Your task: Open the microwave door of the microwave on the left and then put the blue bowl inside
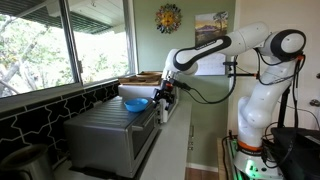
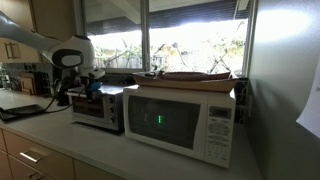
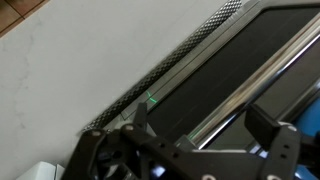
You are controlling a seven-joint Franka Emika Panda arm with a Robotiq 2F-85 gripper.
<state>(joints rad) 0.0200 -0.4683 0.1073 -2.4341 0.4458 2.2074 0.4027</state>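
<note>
Jaws stand well apart in the wrist view, with nothing between them; the gripper (image 3: 200,114) hangs over a dark glass panel edged by a bright metal strip that runs diagonally across the frame; pale tabletop (image 3: 60,70) fills the upper left. In an exterior view the gripper (image 1: 164,96) sits beside the upper front corner of the microwave (image 1: 105,132), just past the blue bowl (image 1: 134,103); the bowl rests upright on the ribbed top, mouth up, toward the far end. The microwave lies with its long axis along the tabletop under the window (image 1: 45,45); the microwave door (image 1: 150,140) faces the robot's side and is shut.

Only the wrist view shows the spread of the jaws; only an exterior view shows the white microwave (image 2: 180,120), which stands beside the grey one; a flat brown tray (image 2: 190,76) lies on its top. The arm (image 1: 215,48) reaches over from its white base.
</note>
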